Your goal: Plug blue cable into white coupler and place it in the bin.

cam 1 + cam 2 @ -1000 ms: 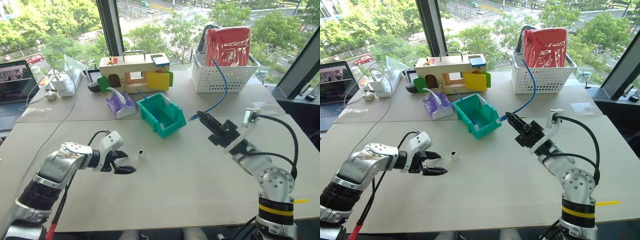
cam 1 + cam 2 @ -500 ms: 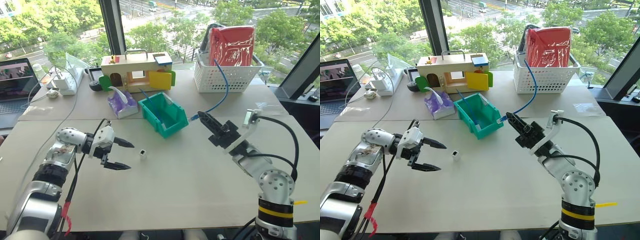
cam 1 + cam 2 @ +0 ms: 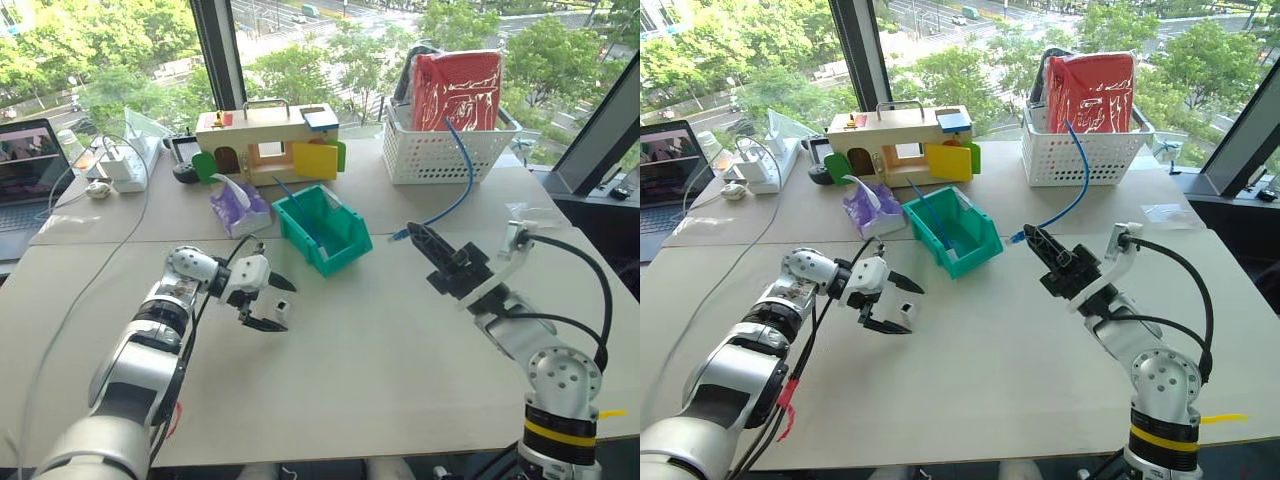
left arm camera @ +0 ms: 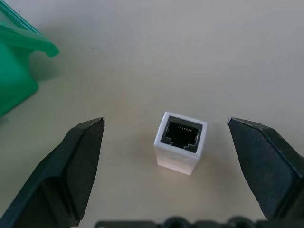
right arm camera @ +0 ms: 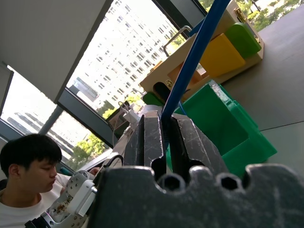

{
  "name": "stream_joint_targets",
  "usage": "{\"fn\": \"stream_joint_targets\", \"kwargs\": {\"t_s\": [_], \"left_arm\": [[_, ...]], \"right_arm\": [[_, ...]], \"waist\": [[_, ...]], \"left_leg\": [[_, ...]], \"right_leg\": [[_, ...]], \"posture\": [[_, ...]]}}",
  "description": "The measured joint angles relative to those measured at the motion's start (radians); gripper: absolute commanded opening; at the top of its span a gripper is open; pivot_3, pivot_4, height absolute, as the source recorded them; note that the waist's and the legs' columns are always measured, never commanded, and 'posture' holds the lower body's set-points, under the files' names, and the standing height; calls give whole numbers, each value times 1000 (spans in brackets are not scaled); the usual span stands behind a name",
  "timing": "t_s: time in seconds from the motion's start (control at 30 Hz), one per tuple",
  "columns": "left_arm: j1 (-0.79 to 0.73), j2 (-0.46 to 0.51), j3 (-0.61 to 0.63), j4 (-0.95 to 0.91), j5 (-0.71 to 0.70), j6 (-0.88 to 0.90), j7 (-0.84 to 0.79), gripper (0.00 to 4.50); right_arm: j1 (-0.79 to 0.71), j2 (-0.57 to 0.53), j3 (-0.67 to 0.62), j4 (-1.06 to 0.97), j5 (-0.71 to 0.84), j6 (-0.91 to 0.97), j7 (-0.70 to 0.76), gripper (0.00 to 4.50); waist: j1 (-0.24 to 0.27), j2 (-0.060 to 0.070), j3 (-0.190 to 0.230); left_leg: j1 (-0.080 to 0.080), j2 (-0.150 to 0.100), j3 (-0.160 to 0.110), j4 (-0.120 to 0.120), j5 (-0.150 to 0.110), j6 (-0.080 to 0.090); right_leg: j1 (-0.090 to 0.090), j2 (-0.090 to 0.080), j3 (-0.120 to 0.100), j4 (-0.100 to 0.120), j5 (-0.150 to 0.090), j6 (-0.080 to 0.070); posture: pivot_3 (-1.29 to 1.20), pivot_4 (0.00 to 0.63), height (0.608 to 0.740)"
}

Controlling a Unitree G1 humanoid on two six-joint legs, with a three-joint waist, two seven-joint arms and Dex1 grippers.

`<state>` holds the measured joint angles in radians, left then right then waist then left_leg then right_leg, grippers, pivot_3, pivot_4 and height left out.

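Note:
The white coupler [image 4: 180, 142] stands on the table with its dark socket facing up along my left gripper [image 4: 165, 121]. That gripper is open, one finger on each side of the coupler and neither touching it. In the head views this pair [image 3: 278, 304] sits just in front of the teal bin [image 3: 343, 252]. My right gripper [image 3: 412, 230] hovers right of the bin, shut on the blue cable [image 3: 462, 195] near its clear plug end. The cable arcs back up in front of the white basket. Between the right fingers [image 5: 152, 137] the cable [image 5: 194, 57] runs straight out.
A white lattice basket [image 3: 440, 158] holding a red bag stands at the back right. A wooden toy house [image 3: 265, 140] and a purple tissue pack [image 3: 238, 208] sit behind the bin. A laptop [image 3: 25, 170] and power strip are far left. A person [image 5: 23, 161] appears in the right wrist view.
My left gripper has swung right and forward and rolled, so its open fingers now straddle the coupler. The right gripper has shifted slightly right with the cable.

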<state>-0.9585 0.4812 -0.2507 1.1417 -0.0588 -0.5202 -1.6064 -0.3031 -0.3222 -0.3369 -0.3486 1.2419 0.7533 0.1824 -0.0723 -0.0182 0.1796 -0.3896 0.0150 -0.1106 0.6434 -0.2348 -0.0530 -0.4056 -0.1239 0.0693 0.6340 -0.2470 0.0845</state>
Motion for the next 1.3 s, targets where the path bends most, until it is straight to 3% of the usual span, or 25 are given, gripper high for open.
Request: {"fn": "stream_joint_targets", "kwargs": {"t_s": [0.03,0.13,0.43,0.63,0.77,0.87,1.03,1.3], "left_arm": [[0,0,-1,10,4,-1,-2,4490],[-3,0,-1,21,23,0,-4,3731],[-28,5,20,50,70,46,25,708],[9,3,38,-50,70,165,39,677],[137,-21,38,-379,53,423,102,677],[260,-89,29,-704,52,729,238,677],[378,-135,-58,-1074,112,1029,437,677],[412,-198,-113,-1284,132,1349,645,677]], "right_arm": [[4,0,-2,-2,1,0,-6,0],[6,0,-2,-6,3,-1,-12,0],[-3,-13,-1,-7,19,-1,-12,0],[-31,-26,11,13,18,0,-4,0],[-32,-45,30,13,5,1,4,0],[-31,-59,71,7,-33,14,-1,0],[-10,-60,125,-16,-71,31,-37,0],[96,15,145,-107,-107,32,-184,0]], "waist": [[0,0,0],[2,0,0],[0,0,0],[2,0,0],[7,0,0],[7,0,0],[-1,0,0],[10,0,0]], "left_leg": [[0,0,0,0,0,0],[0,0,0,0,0,0],[1,0,0,0,0,0],[1,0,0,1,0,0],[0,0,-1,1,0,0],[0,0,-1,1,0,0],[2,0,-1,1,0,0],[1,0,-1,1,0,0]], "right_leg": [[0,0,0,0,0,0],[0,0,0,0,0,0],[1,0,0,2,0,0],[1,0,0,7,0,0],[1,0,0,8,0,0],[1,0,0,8,0,0],[0,0,0,6,0,0],[1,0,0,5,0,0]], "posture": [[0,150,740],[0,150,740],[0,150,740],[0,150,740],[0,150,740],[0,150,740],[0,150,740],[0,150,740]]}}
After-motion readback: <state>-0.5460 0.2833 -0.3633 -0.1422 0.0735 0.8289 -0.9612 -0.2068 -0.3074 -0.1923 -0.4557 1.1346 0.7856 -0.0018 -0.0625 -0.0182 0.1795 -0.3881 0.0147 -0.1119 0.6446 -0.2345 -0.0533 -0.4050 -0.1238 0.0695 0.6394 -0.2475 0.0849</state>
